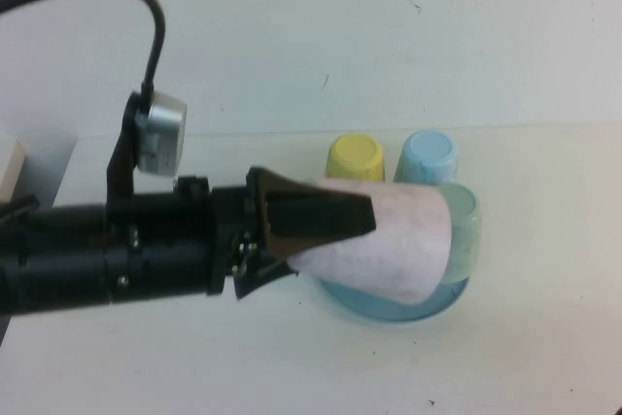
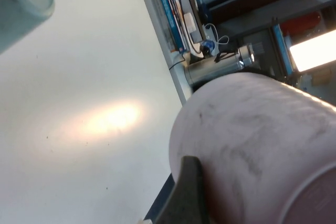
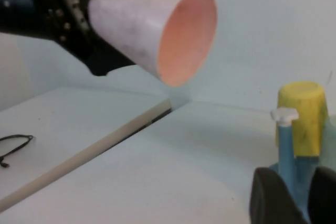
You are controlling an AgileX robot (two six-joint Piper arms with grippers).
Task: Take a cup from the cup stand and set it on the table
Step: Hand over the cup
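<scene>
While the left gripper [image 1: 335,225] holds the cup [image 1: 389,245] clear of the cup stand [image 1: 389,303], we are in the carry step: the pink cup is off its peg, lying on its side in the air, its open mouth pointing away from the arm. Our left fingers [image 1: 321,213] are clamped on its narrow end, one dark finger laid along the outer wall.

What comes next, as we judge it, is a handover, our right gripper closing on the cup before the left lets go of it. It must clear the pale green cup [image 1: 465,230] just behind it.

The cup is smooth, tapered plastic, faintly speckled, with a thin rim and a warmer pink inside, seen well from the right wrist. A yellow cup [image 1: 355,157] and a light blue cup [image 1: 428,157] sit inverted on the stand's pegs; one free blue peg shows its white flower knob [image 3: 284,114]. The stand's base is a shallow glossy blue dish.

Our right gripper [image 3: 291,195] moves well above the table near the stand, its dark fingers slightly apart and holding nothing.
</scene>
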